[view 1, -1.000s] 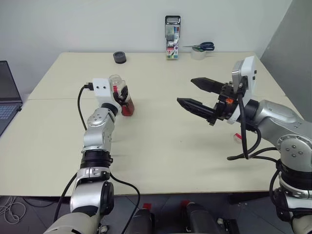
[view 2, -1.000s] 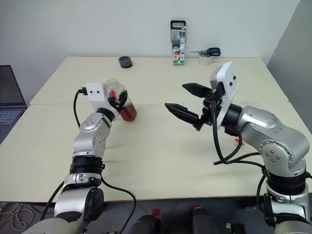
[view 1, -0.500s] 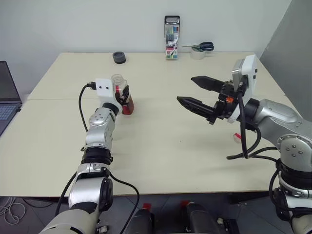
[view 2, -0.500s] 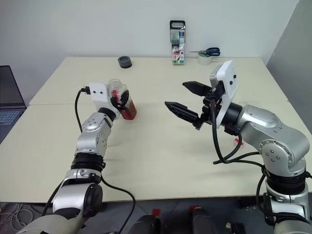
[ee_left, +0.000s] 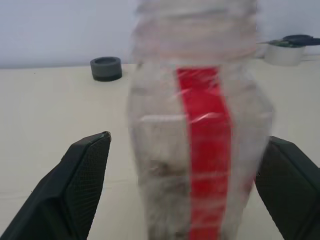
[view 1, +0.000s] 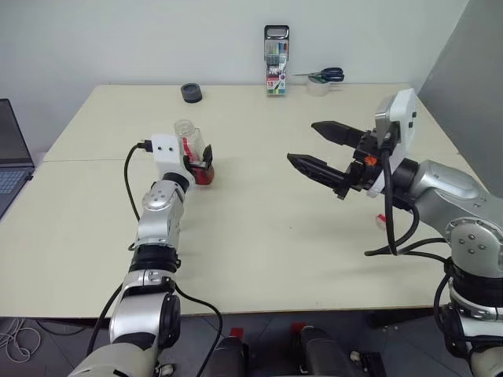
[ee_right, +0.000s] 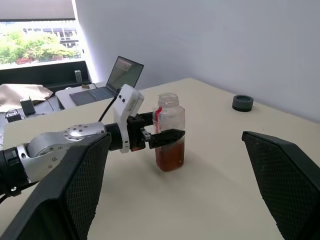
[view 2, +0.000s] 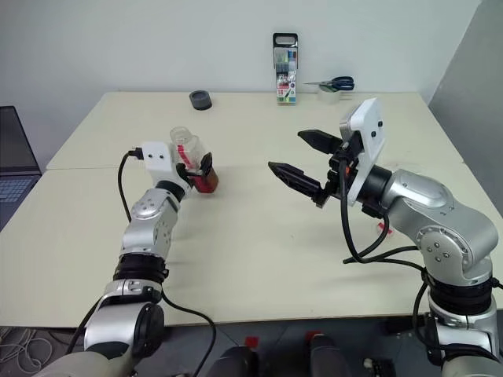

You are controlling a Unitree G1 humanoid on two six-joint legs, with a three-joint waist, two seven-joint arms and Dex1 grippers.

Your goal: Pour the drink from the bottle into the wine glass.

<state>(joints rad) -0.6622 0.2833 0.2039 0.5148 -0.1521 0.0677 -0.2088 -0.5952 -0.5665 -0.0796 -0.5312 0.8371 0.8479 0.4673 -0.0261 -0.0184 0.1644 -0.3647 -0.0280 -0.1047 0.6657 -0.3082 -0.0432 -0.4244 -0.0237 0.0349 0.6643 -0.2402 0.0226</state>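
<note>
Now the left fingers (ee_left: pixel 85 180), clamped on the bottle (view 2: pixel 191 161) a second ago, are standing wide apart with a gap on either side of it, and the bottle is standing upright on the counter (view 1: pixel 259 236). The bottle is showing as small, squat and clear, its mouth open, a red label strip running down its side and the reddish-brown drink (ee_right: pixel 170 156) sitting low in it. It is standing left of the counter's middle, between the two left fingers and touching neither. The right fingers (view 1: pixel 310 166) are hanging wide open above the counter, well to the right of the bottle and pointing left toward it, holding nothing.
</note>
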